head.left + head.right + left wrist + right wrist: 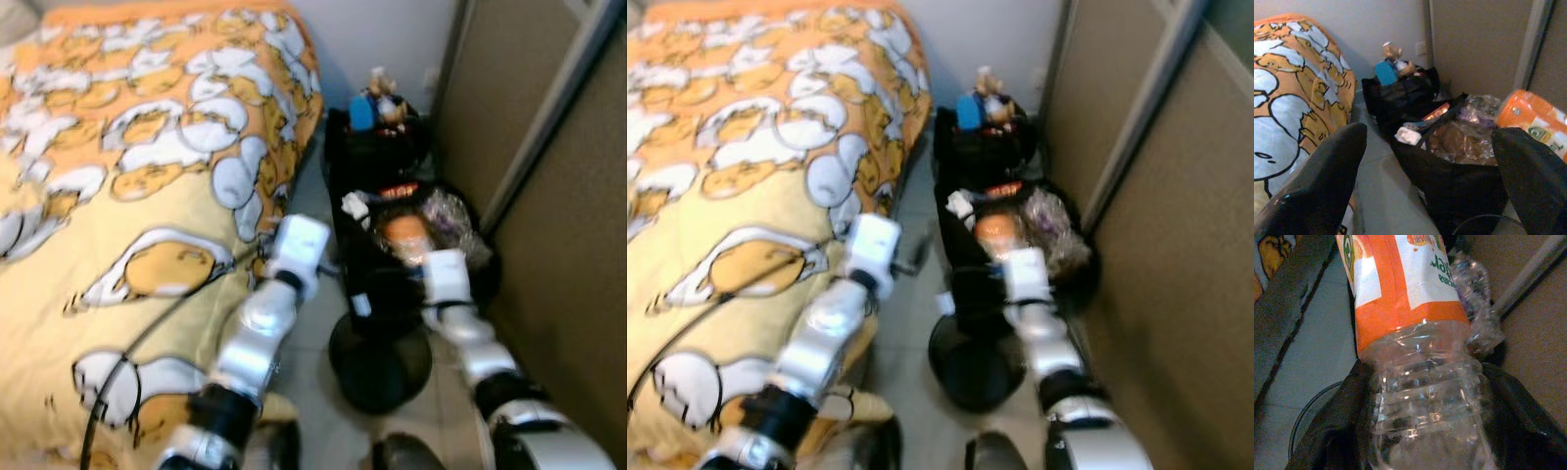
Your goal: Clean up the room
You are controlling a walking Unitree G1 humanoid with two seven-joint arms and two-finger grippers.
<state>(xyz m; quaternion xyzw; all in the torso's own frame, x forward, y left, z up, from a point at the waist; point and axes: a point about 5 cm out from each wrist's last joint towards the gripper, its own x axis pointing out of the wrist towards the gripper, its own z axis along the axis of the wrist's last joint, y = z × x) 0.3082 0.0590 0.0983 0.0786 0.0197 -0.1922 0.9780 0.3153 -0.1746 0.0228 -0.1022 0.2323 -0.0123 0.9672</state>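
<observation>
A: Item one, far left: what is lying there?

B: A bed (118,196), wearing a yellow and orange cover (176,127) printed with white and orange cartoon shapes. A dark cable (147,333) is trailing across its near edge.

A: Next along?

B: The left arm, reaching forward and down beside the bed's edge. The left pincer (1425,181) is hanging empty over the pale floor (313,196), its two black fingers (1317,181) spread wide apart.

A: And past it?

B: Two black bags (377,147) are standing on the floor between the bed and a brown panel wall (558,245). The farther one is carrying a blue object and a small figure on top; the nearer bag (1449,181) is gaping open and showing crumpled clear plastic (1474,105). A round black bin (380,360) is sitting on the floor just in front of it.

A: The task's item?

B: A clear plastic bottle (1415,347) with an orange and white label (1396,279). It is hanging over the nearer bag's mouth, pinched in the right pincer (1425,416), whose fingers are pressing on its ribbed clear part.

A: Any legible writing?

B: Green lettering is showing upside down on the label, too partial to read; no brand can be told.

A: The right arm's pose?

B: It is stretching forward, its white wrist block (446,274) sitting above the bag.
</observation>
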